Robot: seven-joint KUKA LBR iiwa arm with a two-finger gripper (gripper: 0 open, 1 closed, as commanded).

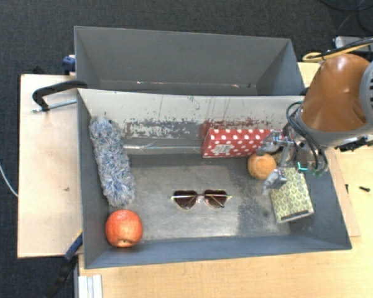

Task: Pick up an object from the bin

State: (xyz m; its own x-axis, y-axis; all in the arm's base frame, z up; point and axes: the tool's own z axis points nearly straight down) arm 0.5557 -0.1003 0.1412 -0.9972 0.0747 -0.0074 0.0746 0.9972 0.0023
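Observation:
My gripper (276,164) hangs at the right side of the bin, open, with one fingertip toward the back wall and the other toward the front. A small orange ball (261,166) lies on the floor at the fingertips, partly within the gap between them. Just in front of the gripper, a green patterned box (292,197) rests against the right wall, with the nearer fingertip at its top left corner. Behind the ball, a red box with white dots (235,141) stands against the back wall.
Heart-shaped sunglasses (200,198) lie mid-floor. A red apple (124,228) sits in the front left corner. A fuzzy grey-blue duster (112,161) lies along the left wall. The arm's orange cover hangs over the right rim.

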